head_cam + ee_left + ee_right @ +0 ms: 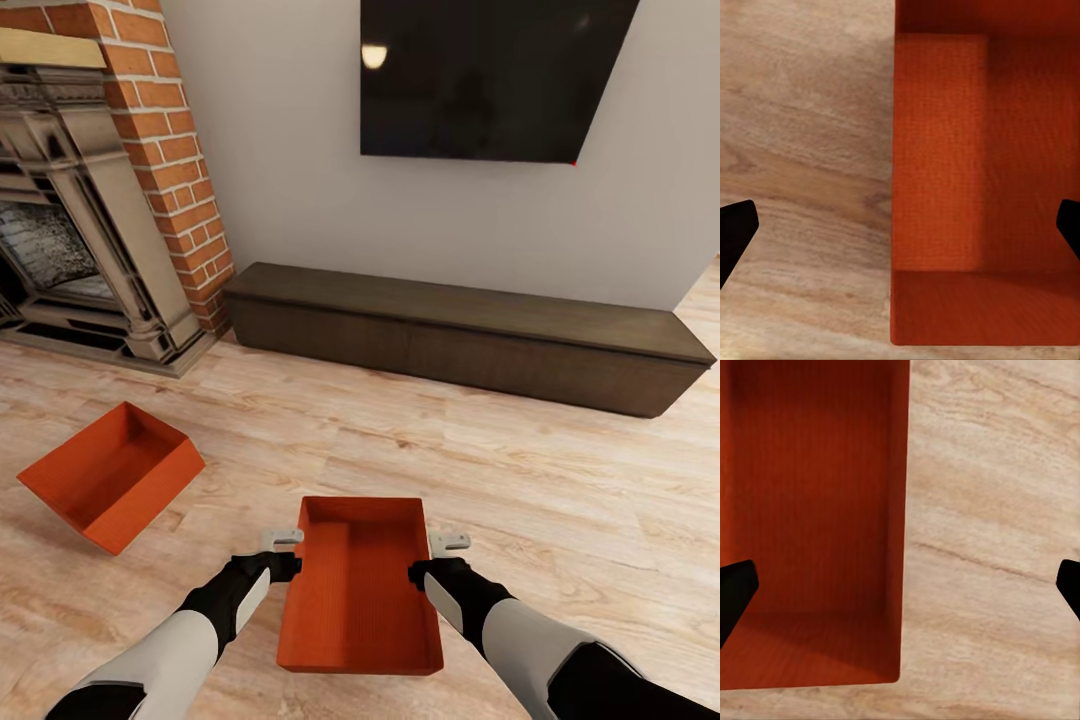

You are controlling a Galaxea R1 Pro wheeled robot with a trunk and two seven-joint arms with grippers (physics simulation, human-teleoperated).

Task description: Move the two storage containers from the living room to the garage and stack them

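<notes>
One bin [360, 590] sits between the grippers, each straddling a long wall: left gripper [900, 225] and right gripper [900, 589], jaws apart. Second bin [110, 475] lies well left on the wood floor [560, 500].

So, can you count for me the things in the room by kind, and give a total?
Orange bins: 2, one between the grippers, one tilted on the wood floor near the fireplace
Fireplace: 1
TV on the wall: 1
Long dark low cabinet: 1
Grippers: 2, left and right
Total: 7
</notes>
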